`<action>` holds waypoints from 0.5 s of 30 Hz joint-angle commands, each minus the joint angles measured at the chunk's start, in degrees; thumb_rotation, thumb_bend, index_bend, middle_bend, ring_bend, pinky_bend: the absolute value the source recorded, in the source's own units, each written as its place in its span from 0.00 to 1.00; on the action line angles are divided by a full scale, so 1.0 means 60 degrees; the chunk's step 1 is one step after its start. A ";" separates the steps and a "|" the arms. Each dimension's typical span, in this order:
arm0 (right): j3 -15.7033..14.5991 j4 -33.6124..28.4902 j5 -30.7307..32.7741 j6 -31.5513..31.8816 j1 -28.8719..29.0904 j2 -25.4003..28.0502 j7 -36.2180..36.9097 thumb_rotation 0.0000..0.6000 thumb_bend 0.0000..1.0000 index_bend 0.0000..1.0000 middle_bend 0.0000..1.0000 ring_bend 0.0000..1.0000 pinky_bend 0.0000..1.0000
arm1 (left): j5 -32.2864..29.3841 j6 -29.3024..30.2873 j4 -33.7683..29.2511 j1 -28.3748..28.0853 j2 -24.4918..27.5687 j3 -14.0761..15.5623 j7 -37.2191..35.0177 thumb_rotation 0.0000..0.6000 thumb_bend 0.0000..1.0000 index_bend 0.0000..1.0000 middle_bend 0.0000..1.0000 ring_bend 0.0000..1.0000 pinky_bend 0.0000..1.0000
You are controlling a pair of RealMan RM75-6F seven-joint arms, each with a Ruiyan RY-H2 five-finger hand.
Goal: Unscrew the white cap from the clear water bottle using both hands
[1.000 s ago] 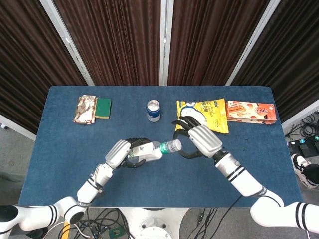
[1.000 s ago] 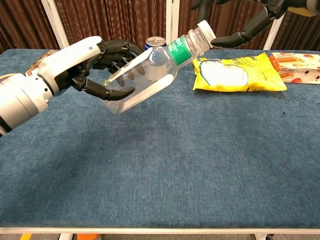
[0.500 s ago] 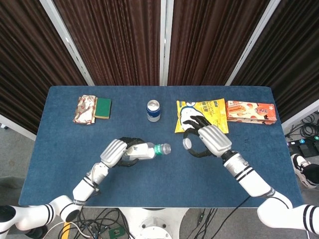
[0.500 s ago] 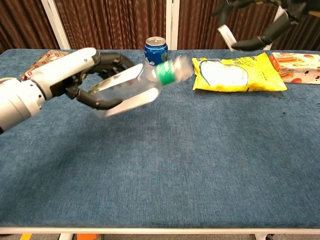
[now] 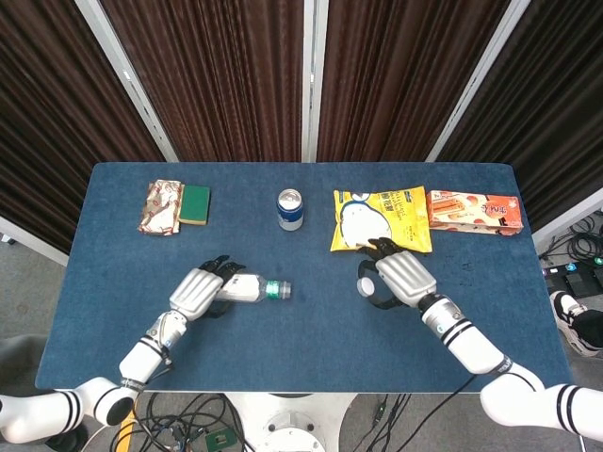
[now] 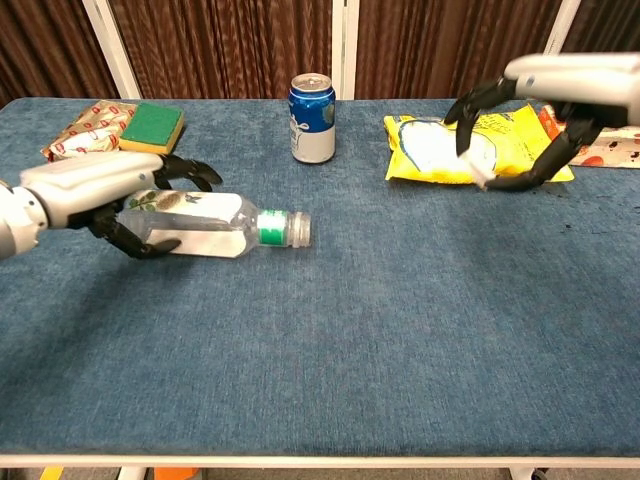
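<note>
Both hands are busy: our left hand (image 6: 95, 195) is letting go of the clear plastic water bottle (image 6: 215, 226) lying left of the worktop's centre; our right hand (image 6: 545, 110) pinches its white cap (image 6: 478, 172).

The small white screw cap (image 5: 366, 285) is now separated from the clear plastic water bottle (image 6: 215, 224) and pinched in the right hand (image 5: 394, 279). The bottle is lowered sideways onto the blue table (image 6: 350, 340) by the left hand (image 6: 95, 195).

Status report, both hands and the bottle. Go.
Left hand is releasing the bottle, lying on the table. Right hand holds the white cap, off the bottle. Nothing in the way.
</note>
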 commanded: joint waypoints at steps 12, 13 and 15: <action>-0.0844 0.3057 -0.0664 -0.0146 0.0250 -0.3035 -0.1806 1.00 0.38 0.26 0.07 0.00 0.00 | 0.0172 0.1508 -0.1019 0.1007 0.1269 -0.0135 -0.0555 1.00 0.36 0.11 0.12 0.03 0.17; -0.0860 0.3085 -0.0688 -0.0091 0.0215 -0.3070 -0.1844 1.00 0.38 0.21 0.07 0.00 0.00 | 0.0170 0.1559 -0.1019 0.1062 0.1336 -0.0136 -0.0611 1.00 0.36 0.11 0.12 0.03 0.17; -0.0852 0.3026 -0.0713 0.0062 0.0119 -0.3035 -0.1821 1.00 0.37 0.12 0.06 0.00 0.00 | 0.0146 0.1649 -0.1017 0.1182 0.1489 -0.0134 -0.0741 1.00 0.36 0.11 0.12 0.03 0.17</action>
